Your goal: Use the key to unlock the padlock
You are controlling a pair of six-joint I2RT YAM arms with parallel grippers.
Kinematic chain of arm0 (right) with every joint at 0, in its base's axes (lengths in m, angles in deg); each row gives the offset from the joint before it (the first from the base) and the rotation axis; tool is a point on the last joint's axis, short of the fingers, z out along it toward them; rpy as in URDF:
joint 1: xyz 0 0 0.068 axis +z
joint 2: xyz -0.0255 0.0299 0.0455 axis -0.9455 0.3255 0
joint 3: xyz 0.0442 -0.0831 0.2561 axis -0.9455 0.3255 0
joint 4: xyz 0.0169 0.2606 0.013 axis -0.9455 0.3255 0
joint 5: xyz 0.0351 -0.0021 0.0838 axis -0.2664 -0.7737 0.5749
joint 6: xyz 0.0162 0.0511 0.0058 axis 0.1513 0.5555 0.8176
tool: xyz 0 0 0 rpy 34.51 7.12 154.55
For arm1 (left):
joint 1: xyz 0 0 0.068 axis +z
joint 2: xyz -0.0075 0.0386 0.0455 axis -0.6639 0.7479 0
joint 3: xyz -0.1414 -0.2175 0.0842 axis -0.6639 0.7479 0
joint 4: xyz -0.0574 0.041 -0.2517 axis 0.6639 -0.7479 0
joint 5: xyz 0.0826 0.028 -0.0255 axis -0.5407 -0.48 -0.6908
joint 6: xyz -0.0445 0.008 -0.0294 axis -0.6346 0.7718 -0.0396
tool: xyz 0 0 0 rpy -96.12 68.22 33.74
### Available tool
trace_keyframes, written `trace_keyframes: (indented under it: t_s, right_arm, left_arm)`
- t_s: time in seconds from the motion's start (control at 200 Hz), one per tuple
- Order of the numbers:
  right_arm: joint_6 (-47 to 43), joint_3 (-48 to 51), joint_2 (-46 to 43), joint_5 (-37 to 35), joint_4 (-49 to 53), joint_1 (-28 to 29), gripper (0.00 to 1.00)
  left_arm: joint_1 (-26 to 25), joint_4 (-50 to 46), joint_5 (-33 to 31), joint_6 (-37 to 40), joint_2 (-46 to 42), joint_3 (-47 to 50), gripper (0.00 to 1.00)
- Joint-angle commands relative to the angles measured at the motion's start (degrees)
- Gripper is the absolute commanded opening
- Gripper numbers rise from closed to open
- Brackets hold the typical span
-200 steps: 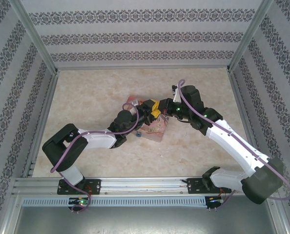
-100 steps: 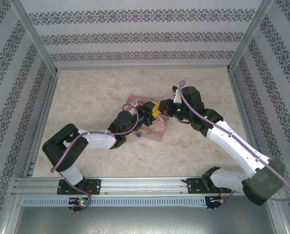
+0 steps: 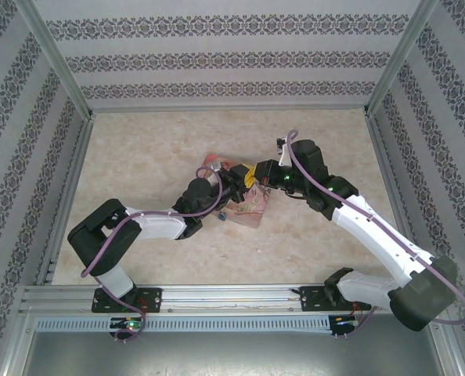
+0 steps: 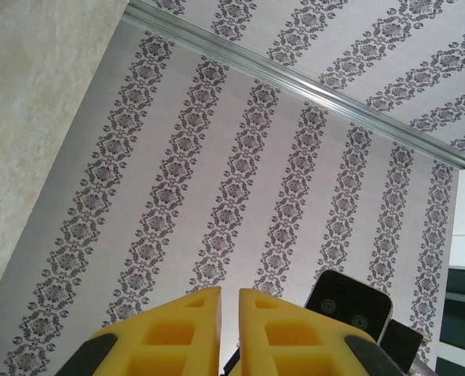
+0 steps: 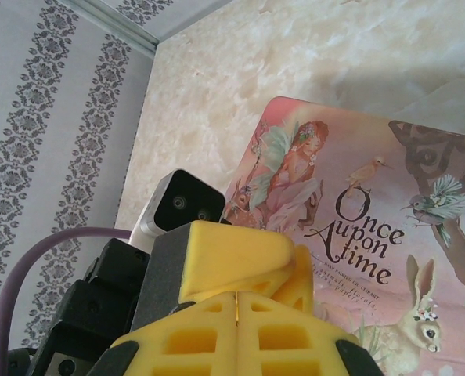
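Lots of bare table (image 3: 138,149) on every side of the pink tin (image 3: 248,208) at mid-table, well clear of the patterned walls (image 3: 29,117) and the near rail (image 3: 232,296). Tight above it though: left gripper (image 3: 234,182) and right gripper (image 3: 254,174) tip to tip over the tin's far part. Right wrist view: pads (image 5: 209,333) pressed flat together, nothing seen in the seam, left finger (image 5: 232,254) crossed just in front, tin cut off by the frame. Left wrist view: slim slit between pads (image 4: 178,333), can't tell if pinching anything. Padlock (image 3: 221,217) a blue speck by the tin's left corner; touching or just beside, can't tell. Key too small to make out.
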Motion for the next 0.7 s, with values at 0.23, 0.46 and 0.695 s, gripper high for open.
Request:
trace_keyframes:
  t_s: [0.23, 0.46, 0.695]
  right_arm:
    - [-0.46, 1.88, -3.78, 0.60, -1.52, -0.08, 0.02]
    - [-1.52, 3.82, -7.54, 4.08, -1.72, -3.01, 0.21]
    - [-2.63, 6.25, -11.11, 14.15, -5.39, -7.99, 0.45]
  left_arm:
    - [-0.97, 0.52, 0.32, 2.68, -1.82, 0.38, 0.02]
    - [0.75, -8.68, 3.68, 13.15, -7.65, 0.14, 0.00]
    - [2.70, -43.52, 6.31, 40.34, -21.61, -8.61, 0.00]
